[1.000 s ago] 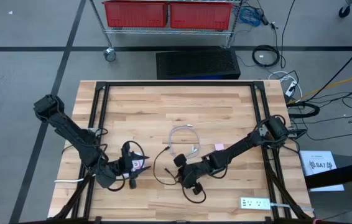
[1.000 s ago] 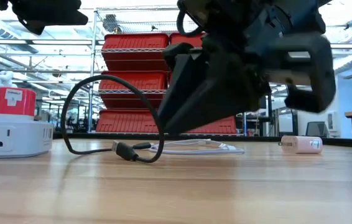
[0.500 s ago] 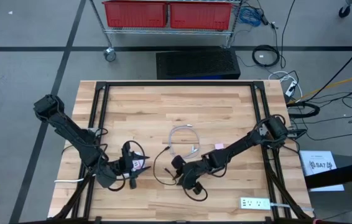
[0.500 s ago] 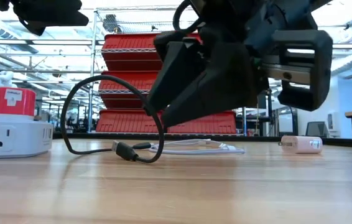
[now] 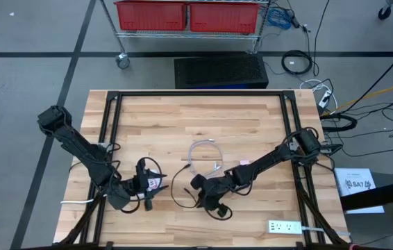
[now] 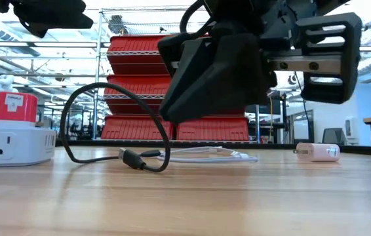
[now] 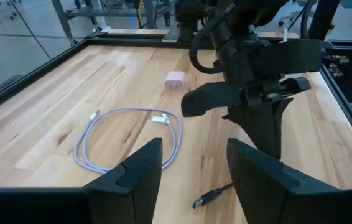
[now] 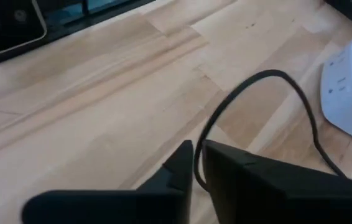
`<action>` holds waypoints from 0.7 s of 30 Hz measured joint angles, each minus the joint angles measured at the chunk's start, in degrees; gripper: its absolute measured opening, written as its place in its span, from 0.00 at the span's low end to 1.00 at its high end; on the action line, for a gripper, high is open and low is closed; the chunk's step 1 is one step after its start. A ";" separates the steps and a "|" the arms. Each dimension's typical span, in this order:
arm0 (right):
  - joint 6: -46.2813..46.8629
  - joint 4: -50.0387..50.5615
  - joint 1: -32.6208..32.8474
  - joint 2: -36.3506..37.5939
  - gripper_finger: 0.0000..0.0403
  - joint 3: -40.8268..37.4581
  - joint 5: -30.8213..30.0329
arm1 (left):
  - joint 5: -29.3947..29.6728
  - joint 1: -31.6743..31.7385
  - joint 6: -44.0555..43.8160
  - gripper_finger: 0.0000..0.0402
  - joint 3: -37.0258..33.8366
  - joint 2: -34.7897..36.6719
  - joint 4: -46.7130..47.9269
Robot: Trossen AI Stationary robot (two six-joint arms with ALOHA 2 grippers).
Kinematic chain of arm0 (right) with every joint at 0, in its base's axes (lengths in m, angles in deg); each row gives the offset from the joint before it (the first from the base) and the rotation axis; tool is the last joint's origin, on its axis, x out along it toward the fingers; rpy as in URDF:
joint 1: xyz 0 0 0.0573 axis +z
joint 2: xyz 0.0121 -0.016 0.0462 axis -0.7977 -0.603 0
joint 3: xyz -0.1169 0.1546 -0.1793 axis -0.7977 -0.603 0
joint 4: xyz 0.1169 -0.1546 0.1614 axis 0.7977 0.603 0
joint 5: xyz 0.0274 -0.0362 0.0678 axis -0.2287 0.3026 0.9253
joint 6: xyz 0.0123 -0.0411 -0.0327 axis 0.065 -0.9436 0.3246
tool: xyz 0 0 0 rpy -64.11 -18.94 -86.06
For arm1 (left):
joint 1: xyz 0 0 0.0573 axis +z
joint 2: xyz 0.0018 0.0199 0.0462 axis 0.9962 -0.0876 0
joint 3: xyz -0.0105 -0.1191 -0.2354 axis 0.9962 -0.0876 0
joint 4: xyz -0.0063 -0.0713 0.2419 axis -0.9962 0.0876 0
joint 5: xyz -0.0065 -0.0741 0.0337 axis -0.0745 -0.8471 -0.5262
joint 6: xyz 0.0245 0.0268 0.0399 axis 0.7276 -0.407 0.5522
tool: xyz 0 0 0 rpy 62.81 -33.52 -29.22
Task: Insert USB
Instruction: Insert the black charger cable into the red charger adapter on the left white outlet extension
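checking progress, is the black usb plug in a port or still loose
Loose: the black cable's usb plug lies bare on the wooden table, in no port.

On the desk (image 5: 182,118): coiled cable (image 5: 205,158) at centre, small charger (image 5: 244,164) just right of it, power strip (image 5: 285,226) near the front right corner, black cable (image 5: 177,185) left of right gripper (image 5: 205,201).

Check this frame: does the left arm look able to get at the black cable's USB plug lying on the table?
Probably yes. The left gripper is open and faces the USB plug, which lies on bare table just ahead of its fingers. The right gripper, shut on the black cable, hangs close behind the plug and could crowd the approach.
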 joint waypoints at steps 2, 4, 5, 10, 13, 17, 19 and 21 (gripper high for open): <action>1.16 0.24 0.00 0.00 0.04 0.00 -1.28 | 0.00 0.00 0.00 0.47 0.00 0.00 0.02; 1.91 1.01 0.00 0.00 0.06 0.00 -1.40 | 0.00 0.00 -0.02 0.47 0.00 0.00 0.02; 2.20 1.31 0.01 0.00 0.08 0.00 -1.42 | 0.00 0.00 0.00 0.47 0.00 0.00 0.02; 4.88 2.30 0.13 -0.02 0.25 0.00 -0.66 | 0.00 0.00 0.00 0.47 0.00 0.00 0.13; 4.59 0.26 0.15 -0.50 0.34 0.00 -0.61 | 0.01 0.02 0.00 0.47 0.00 0.00 0.17; 3.99 -3.99 0.13 -4.37 0.39 1.30 -0.37 | -0.06 0.44 -0.02 0.47 -0.02 -0.01 0.13; 2.48 -2.40 0.13 -6.82 0.38 3.56 -0.70 | -0.49 0.67 -0.02 0.47 -0.04 -0.02 0.16; 1.58 -0.34 0.15 -8.46 0.34 6.23 -2.12 | -1.19 0.79 -0.05 0.47 -0.04 -0.02 0.16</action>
